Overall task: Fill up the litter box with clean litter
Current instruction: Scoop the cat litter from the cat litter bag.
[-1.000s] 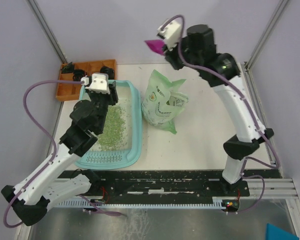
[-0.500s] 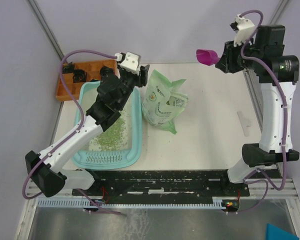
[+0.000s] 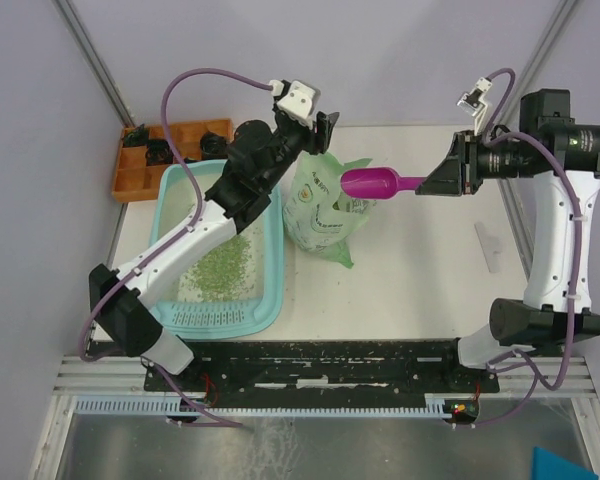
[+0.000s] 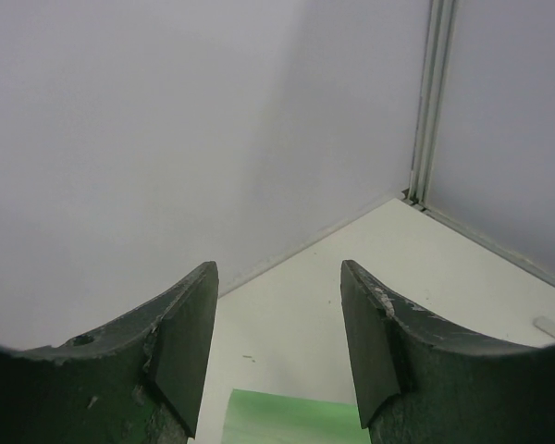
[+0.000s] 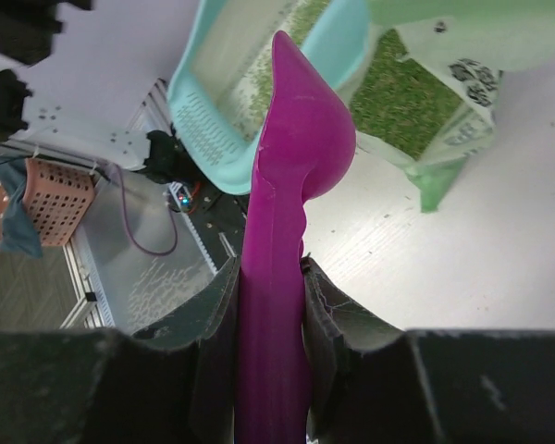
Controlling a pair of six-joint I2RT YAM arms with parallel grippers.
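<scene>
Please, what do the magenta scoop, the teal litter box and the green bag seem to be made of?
The scoop looks like hard moulded plastic: uniform magenta, smooth, slightly glossy. The litter box seems rigid plastic too, with a rounded rim and moulded holes at one end. The bag is probably thin printed plastic film, perhaps coated paper: it creases and crumples.

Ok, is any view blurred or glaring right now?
Top external: evenly lit and sharp. Left wrist: left fingers soft and dark up close, the bag edge between them blurred. Right wrist: scoop in focus.
</scene>
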